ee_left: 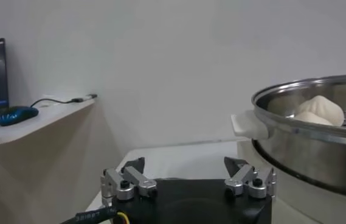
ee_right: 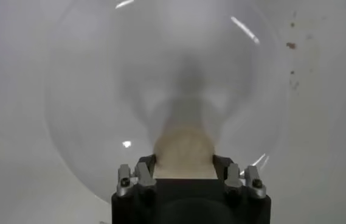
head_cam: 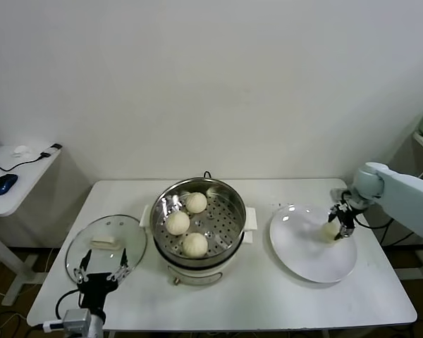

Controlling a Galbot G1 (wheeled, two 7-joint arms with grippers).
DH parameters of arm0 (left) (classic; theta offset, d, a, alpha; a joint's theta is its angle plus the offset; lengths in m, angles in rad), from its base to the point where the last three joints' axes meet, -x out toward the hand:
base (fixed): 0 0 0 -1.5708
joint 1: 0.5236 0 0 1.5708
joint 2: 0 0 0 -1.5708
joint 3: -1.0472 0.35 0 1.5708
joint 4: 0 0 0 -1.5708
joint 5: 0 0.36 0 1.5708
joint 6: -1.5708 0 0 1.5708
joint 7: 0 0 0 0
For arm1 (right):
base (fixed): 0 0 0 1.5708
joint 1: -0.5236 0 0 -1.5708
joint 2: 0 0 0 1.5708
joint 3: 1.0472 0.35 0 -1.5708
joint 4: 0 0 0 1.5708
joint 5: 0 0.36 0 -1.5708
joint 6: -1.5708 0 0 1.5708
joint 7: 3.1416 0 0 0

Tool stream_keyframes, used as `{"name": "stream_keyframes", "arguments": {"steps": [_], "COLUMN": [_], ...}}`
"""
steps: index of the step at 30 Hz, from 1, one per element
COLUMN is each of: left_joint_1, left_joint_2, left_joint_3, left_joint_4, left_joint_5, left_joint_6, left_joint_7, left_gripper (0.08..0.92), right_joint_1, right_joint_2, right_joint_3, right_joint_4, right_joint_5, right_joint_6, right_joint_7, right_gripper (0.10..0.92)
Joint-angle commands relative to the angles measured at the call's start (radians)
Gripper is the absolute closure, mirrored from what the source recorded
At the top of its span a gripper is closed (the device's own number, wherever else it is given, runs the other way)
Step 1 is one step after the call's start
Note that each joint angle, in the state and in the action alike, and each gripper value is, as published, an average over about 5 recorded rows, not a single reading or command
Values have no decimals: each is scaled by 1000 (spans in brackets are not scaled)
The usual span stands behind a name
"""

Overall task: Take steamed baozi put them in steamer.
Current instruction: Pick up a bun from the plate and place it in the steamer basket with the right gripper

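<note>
Right gripper clamped on last baozi on white plate, right side of table. Three baozi sit on perforated tray inside steamer, mid-table. Left gripper idle, jaws wide apart, holding nothing, above glass lid, left of steamer.

You have bare worktop between the plate and the steamer; inside, three buns leave its 3 o'clock side free.
</note>
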Motion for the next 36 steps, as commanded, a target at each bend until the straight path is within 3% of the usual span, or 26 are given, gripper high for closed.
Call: {"name": "stream_keyframes", "arguments": {"steps": [1,9,16,25,36], "left_joint_1": [3,-1,1,-8,-1], "left_joint_2": [0,-2,8,7,2], "left_joint_3": [-3,6,7,16,14], "left_joint_4": [2,-6,-16,-25,-27], "left_joint_5": [1,0,-6,-10,-13], "left_joint_6": [0,1,-2,1,-2], "left_joint_7": [0,0,-1,1,2], "left_gripper": [177,177,177,177,177], "right_joint_1": [517,858,858,638,486], "right_joint_2": [70,264,455,608,619], "right_joint_3": [-430,-562,-492,-452,-477], "right_joint_4": [208,356,471,445,386], "right_joint_5": [384,760,934,928,831], "right_joint_6": [-60,-146,-243,-317,-349], "right_joint_7": [-5,13,116,240,289], "right_gripper": [380,380,380,380,381]}}
